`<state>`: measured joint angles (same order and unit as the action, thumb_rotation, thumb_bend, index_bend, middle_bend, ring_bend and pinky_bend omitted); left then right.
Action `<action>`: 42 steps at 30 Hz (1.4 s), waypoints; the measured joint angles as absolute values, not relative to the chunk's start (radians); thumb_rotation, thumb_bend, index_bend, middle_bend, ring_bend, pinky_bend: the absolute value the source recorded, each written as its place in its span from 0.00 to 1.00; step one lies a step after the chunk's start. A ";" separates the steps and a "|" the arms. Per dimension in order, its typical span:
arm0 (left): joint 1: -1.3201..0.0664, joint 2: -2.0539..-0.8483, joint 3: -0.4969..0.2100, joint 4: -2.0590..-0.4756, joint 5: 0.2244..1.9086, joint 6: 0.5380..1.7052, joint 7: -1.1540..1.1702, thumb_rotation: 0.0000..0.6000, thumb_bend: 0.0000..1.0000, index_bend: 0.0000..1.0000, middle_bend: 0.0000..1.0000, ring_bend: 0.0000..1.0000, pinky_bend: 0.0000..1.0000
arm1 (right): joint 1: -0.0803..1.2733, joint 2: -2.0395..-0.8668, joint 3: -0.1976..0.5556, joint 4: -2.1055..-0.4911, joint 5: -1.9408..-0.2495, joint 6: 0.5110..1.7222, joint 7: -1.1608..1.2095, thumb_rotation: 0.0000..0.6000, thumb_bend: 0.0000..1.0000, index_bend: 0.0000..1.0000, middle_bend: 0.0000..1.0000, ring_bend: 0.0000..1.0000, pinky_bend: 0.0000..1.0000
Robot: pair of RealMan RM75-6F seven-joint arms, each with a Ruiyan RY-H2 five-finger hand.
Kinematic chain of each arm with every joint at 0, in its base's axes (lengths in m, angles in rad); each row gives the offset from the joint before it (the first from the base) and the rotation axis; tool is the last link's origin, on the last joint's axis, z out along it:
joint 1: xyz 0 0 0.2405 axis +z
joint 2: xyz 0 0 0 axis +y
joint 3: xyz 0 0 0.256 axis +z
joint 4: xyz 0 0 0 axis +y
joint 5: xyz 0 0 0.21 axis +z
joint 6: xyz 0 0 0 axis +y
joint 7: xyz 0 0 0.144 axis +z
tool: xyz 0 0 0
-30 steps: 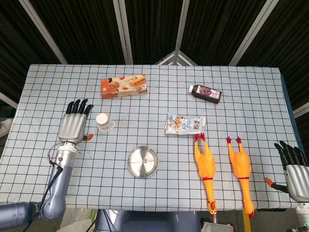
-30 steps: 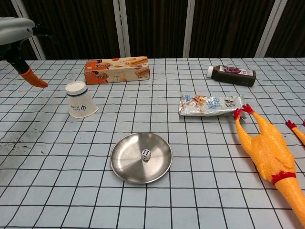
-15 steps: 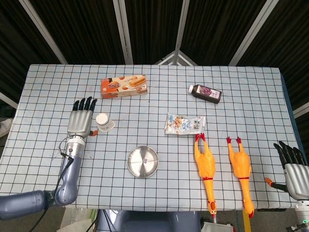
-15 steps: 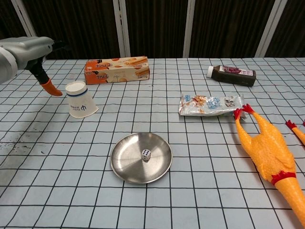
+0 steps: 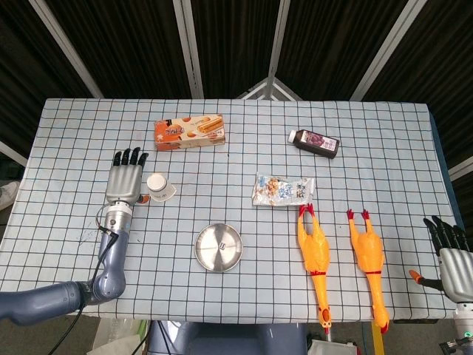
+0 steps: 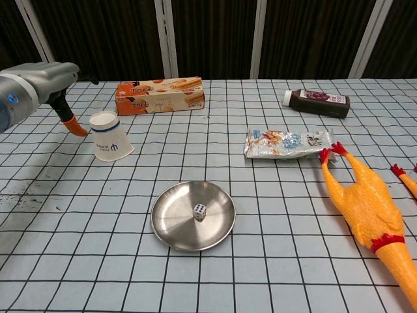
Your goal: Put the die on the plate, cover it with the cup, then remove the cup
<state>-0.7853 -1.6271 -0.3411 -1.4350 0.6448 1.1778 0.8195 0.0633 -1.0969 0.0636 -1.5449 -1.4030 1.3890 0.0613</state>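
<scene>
Die (image 6: 200,211) on plate (image 6: 171,225), chest and head views

The left hand (image 5: 124,183) is stretched out flat over the desk (image 5: 384,148), palm down. Its dark fingers (image 5: 127,157) point away from the robot and sit close side by side. Its orange-tipped thumb (image 6: 76,126) sticks out to the side and holds nothing. The grey left arm (image 5: 52,302) bends up from the near edge. The right hand (image 5: 452,255) waits at the near right corner, fingers up and a bit apart, holding nothing.
</scene>
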 measured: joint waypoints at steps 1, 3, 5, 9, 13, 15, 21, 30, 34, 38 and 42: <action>-0.788 -1.629 -0.338 -1.420 0.645 1.169 0.816 1.00 0.21 0.16 0.07 0.00 0.00 | 0.064 -1.098 0.066 -1.542 -1.398 1.387 0.063 1.00 0.09 0.02 0.02 0.07 0.00; -0.791 -1.633 -0.334 -1.398 0.644 1.156 0.812 1.00 0.22 0.17 0.08 0.00 0.00 | 0.065 -1.098 0.070 -1.538 -1.391 1.383 0.067 1.00 0.09 0.02 0.02 0.07 0.00; -0.796 -1.639 -0.331 -1.372 0.640 1.141 0.807 1.00 0.23 0.18 0.10 0.00 0.00 | 0.067 -1.098 0.074 -1.534 -1.382 1.378 0.072 1.00 0.09 0.02 0.02 0.07 0.00; -0.806 -1.657 -0.329 -1.325 0.636 1.110 0.788 1.00 0.25 0.20 0.13 0.00 0.00 | 0.070 -1.098 0.079 -1.528 -1.370 1.367 0.076 1.00 0.09 0.02 0.02 0.07 0.00; -0.817 -1.680 -0.324 -1.285 0.649 1.087 0.762 1.00 0.27 0.22 0.13 0.00 0.01 | 0.073 -1.097 0.082 -1.523 -1.362 1.360 0.080 1.00 0.09 0.03 0.02 0.07 0.00; -0.821 -1.691 -0.322 -1.269 0.656 1.081 0.751 1.00 0.28 0.23 0.14 0.00 0.02 | 0.074 -1.097 0.083 -1.523 -1.361 1.357 0.082 1.00 0.09 0.03 0.02 0.07 0.00; -0.835 -1.728 -0.314 -1.221 0.675 1.063 0.726 1.00 0.33 0.24 0.13 0.04 0.17 | 0.075 -1.095 0.083 -1.522 -1.358 1.351 0.083 1.00 0.09 0.03 0.02 0.07 0.00; -0.844 -1.770 -0.294 -1.174 0.731 1.045 0.674 1.00 0.34 0.28 0.17 0.14 0.26 | 0.076 -1.091 0.080 -1.525 -1.358 1.346 0.082 1.00 0.09 0.03 0.02 0.07 0.00; -0.844 -1.778 -0.290 -1.166 0.753 1.047 0.655 1.00 0.35 0.28 0.17 0.19 0.31 | 0.076 -1.089 0.079 -1.527 -1.356 1.342 0.081 1.00 0.09 0.02 0.02 0.07 0.00; -0.842 -1.782 -0.285 -1.162 0.769 1.049 0.642 1.00 0.37 0.30 0.19 0.22 0.33 | 0.077 -1.089 0.078 -1.528 -1.356 1.340 0.081 1.00 0.09 0.02 0.02 0.07 0.00; -0.840 -1.786 -0.282 -1.158 0.787 1.052 0.627 1.00 0.38 0.31 0.23 0.24 0.34 | 0.079 -1.091 0.077 -1.528 -1.357 1.333 0.079 1.00 0.09 0.02 0.02 0.07 0.00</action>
<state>-0.8400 -1.7858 -0.2818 -1.1578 0.7871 1.0516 0.6273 0.0791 -1.0906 0.0767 -1.5278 -1.3568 1.3333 0.0795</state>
